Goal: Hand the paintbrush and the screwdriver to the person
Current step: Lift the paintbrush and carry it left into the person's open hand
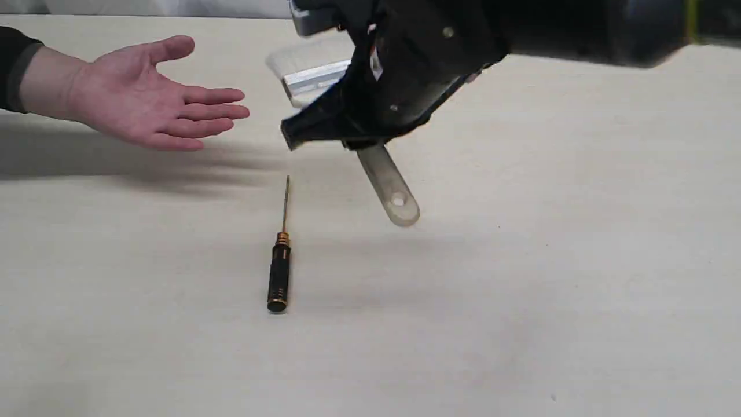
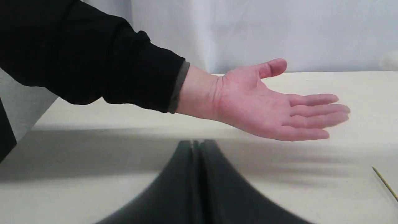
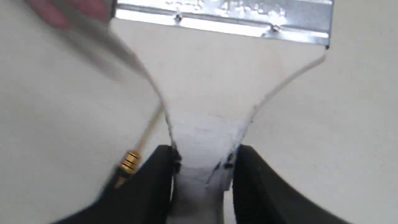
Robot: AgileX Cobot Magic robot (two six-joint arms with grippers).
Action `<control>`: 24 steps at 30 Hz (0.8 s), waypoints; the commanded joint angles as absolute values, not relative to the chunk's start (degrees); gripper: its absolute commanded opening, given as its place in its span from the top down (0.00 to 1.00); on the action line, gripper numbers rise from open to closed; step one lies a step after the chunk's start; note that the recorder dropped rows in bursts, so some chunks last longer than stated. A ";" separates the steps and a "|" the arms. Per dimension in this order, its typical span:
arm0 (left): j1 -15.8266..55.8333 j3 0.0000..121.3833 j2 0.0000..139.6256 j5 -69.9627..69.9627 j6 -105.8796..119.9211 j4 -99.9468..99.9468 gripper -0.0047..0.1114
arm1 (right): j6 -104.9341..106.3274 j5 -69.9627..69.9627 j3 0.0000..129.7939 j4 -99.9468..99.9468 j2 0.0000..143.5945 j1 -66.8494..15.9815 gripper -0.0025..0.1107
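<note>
The right gripper (image 3: pixel 203 161) is clamped on the paintbrush (image 3: pixel 217 81). Its two black fingers (image 3: pixel 248 177) press on either side of the translucent handle, just below where the handle widens toward the silver ferrule (image 3: pixel 224 15). In the exterior view the right gripper (image 1: pixel 353 136) holds the paintbrush (image 1: pixel 388 185) tilted. The holed handle end points down toward the tabletop (image 1: pixel 579 260), and the ferrule and pale bristles angle up and away. The handle end hangs clear of the tabletop.

The left gripper (image 2: pixel 197 146) has its fingers pressed together with nothing between them. It sits well above the tabletop.

The screwdriver (image 1: pixel 279 260) lies flat on the tabletop, untouched by either gripper. Its black handle is toward the camera and its thin shaft points away. The paintbrush's handle end hangs near the screwdriver, to the right of its shaft and apart from it. In the right wrist view the screwdriver's gold band (image 3: pixel 130 160) shows just beside one finger, blurred.

The person's hand (image 1: pixel 150 95) is open, palm up. It lies beyond the screwdriver and to its left, above the tabletop. From the left wrist view the hand (image 2: pixel 273 102) is empty, and only the screwdriver's tip (image 2: pixel 385 183) shows.
</note>
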State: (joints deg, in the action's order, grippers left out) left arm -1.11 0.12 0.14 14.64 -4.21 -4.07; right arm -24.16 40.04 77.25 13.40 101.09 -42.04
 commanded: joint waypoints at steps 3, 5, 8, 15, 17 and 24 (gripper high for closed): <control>-0.64 0.00 0.00 14.30 -4.32 -4.01 0.96 | -12.31 22.84 77.27 0.00 94.67 -42.17 0.94; -0.64 0.00 0.00 14.30 -4.32 -4.01 0.96 | -7.26 15.67 77.27 -3.46 94.78 -43.06 0.94; -0.64 0.00 0.00 14.47 -4.32 -3.86 0.96 | -4.13 6.25 78.37 -3.78 97.51 -45.19 0.94; -0.64 0.00 0.00 14.36 -4.32 -3.86 0.96 | -2.08 9.77 92.15 -3.55 114.23 -48.07 0.94; -0.64 0.00 0.00 14.36 -4.32 -3.86 0.96 | -2.08 11.68 95.70 -3.55 118.48 -48.07 0.93; -0.64 0.00 0.00 14.36 -4.32 -3.86 0.96 | -2.08 18.76 102.61 -3.55 128.00 -48.07 0.58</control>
